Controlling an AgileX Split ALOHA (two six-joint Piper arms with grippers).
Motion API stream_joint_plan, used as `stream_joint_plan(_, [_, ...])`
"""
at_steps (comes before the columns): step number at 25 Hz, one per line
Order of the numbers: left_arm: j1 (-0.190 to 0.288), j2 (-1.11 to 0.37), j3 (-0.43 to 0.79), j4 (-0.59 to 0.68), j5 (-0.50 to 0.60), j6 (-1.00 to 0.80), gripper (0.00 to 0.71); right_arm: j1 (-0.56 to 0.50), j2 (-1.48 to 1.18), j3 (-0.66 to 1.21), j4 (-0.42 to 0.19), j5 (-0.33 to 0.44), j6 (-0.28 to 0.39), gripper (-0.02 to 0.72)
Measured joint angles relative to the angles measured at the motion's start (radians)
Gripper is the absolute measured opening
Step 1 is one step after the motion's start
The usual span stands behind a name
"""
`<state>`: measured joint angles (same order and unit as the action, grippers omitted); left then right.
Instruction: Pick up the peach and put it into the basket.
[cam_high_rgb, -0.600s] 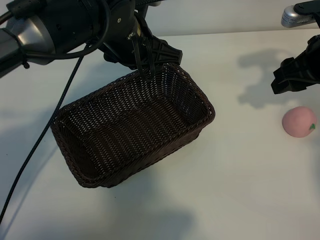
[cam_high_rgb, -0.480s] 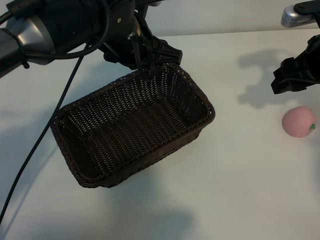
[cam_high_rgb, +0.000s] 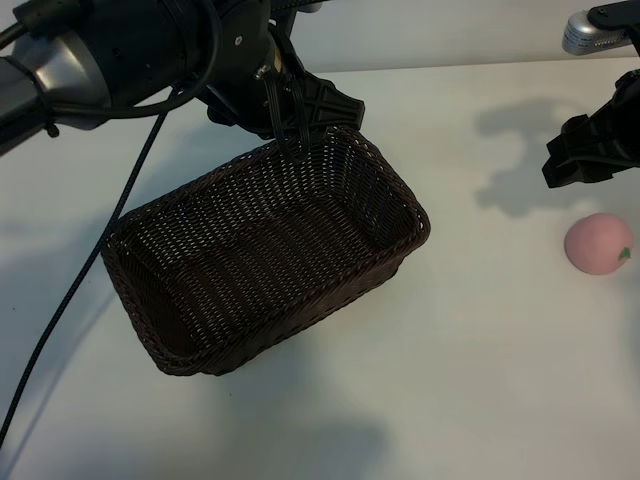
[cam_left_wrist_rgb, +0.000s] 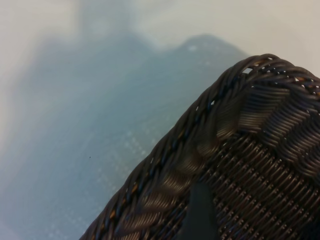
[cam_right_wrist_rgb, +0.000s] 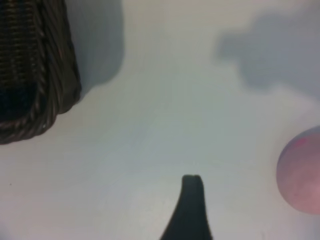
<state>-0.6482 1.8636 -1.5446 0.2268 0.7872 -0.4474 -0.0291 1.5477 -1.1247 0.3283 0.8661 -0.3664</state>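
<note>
Exterior view shows the wicker basket (cam_high_rgb: 265, 255) empty on the white table (cam_high_rgb: 470, 380), the left gripper (cam_high_rgb: 290, 125) spread at its far rim, one finger hooked over the weave. Well right of the basket lies the peach (cam_high_rgb: 598, 243), untouched; the right gripper (cam_high_rgb: 590, 150) hangs spread just beyond it, empty. Small, matte and probably light and soft, the peach should take a gentle pinch across its middle. Only the right wrist view shows one fingertip (cam_right_wrist_rgb: 192, 187) beside the fruit.
</note>
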Motion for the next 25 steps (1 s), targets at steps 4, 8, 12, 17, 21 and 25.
stream_joint_plan(4, [0.000,0.000,0.000,0.000,0.000,0.000,0.584,0.000,0.000,0.000,0.000,0.000,0.000,0.595])
stream_joint_plan(8, [0.000,0.000,0.000,0.000,0.000,0.000,0.584,0.000,0.000,0.000,0.000,0.000,0.000,0.595])
stream_joint_plan(12, [0.000,0.000,0.000,0.000,-0.003,0.000,0.584,0.000,0.000,0.000,0.000,0.000,0.000,0.595])
stream_joint_plan(17, [0.000,0.000,0.000,0.000,-0.005,-0.001,0.584,0.000,0.000,0.000,0.000,-0.001,0.000,0.595])
stream_joint_plan(21, [0.000,0.000,0.000,0.000,-0.019,-0.002,0.584,0.000,0.000,0.000,0.000,-0.002,0.000,0.595])
stream_joint_plan(25, [0.000,0.000,0.000,0.000,-0.024,0.001,0.584,0.000,0.000,0.000,0.000,-0.002,0.000,0.595])
